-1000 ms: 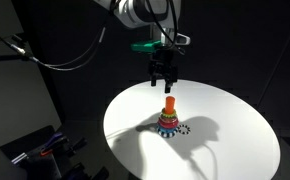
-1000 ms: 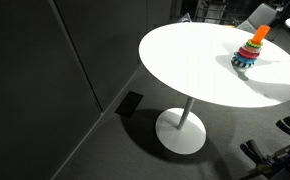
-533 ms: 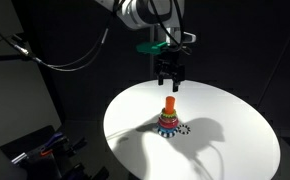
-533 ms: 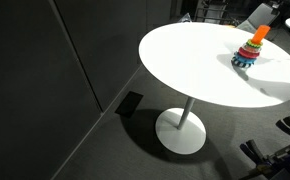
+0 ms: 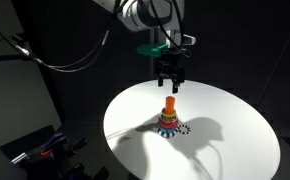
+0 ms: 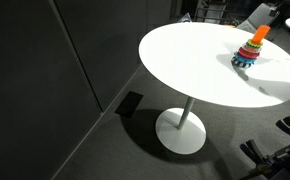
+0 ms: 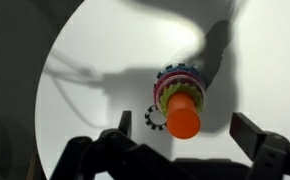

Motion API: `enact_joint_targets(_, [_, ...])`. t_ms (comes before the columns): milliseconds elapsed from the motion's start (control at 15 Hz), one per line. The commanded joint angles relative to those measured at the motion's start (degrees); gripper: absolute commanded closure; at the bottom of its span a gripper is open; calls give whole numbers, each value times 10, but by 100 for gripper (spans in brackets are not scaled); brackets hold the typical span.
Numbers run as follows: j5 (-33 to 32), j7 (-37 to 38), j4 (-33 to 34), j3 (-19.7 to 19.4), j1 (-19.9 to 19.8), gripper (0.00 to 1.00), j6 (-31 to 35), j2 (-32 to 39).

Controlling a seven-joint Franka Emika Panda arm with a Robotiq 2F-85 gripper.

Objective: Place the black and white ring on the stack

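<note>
The stack (image 5: 168,118) stands near the middle of the round white table (image 5: 225,140), with an upright orange peg over red, green and other coloured rings; it also shows at the far side of the table (image 6: 251,47). The black and white ring (image 5: 183,128) lies flat on the table, touching the stack's base. In the wrist view this ring (image 7: 153,118) sits just left of the stack (image 7: 181,100). My gripper (image 5: 169,82) hangs open well above the peg, empty. Its fingers (image 7: 123,123) flank the peg in the wrist view.
The table's edge (image 6: 160,75) drops off to a dark floor, with a single white pedestal base (image 6: 181,130) below. Dark equipment (image 5: 40,150) stands beside the table. Cables (image 5: 65,60) hang from the arm. The table holds only the toy and ring.
The gripper has moved slightly sideways above the stack over the last second and stayed open. The stack and ring have not moved.
</note>
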Motion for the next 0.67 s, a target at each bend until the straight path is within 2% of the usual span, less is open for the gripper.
enact_joint_targets(0, [3, 3, 6, 4, -5, 0, 8, 11])
enact_joint_targets(600, [20, -5, 4, 9, -9, 0, 86, 47])
